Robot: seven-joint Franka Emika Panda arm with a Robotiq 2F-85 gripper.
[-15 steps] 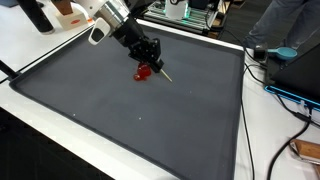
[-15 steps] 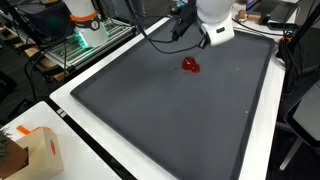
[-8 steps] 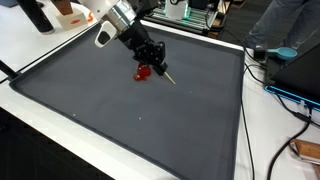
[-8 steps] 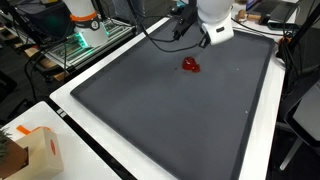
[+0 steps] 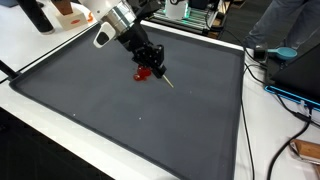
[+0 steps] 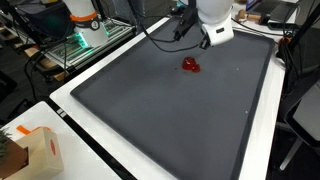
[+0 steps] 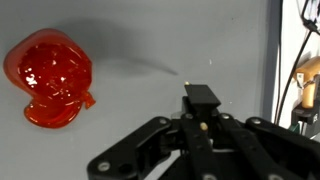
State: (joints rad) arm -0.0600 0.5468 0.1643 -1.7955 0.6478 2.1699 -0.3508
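Stick [image 5: 165,80] in clamped end effector [image 5: 157,70] slants tip-down beside red lump [image 5: 143,72].

A large dark grey mat [image 5: 150,130] covered most of a white table [image 5: 35,50]. In an exterior view, black cables [image 5: 290,98] trailed beside the mat's edge, near a teal object [image 5: 281,52] and a figure in dark clothing [image 5: 285,20]. A dark bottle-like shape [image 5: 35,15] and an orange and white item [image 5: 68,10] stood at the far corner. In an exterior view, a cardboard box [image 6: 35,150] sat on the table's near corner, and equipment lit green [image 6: 78,42] stood beyond the mat.
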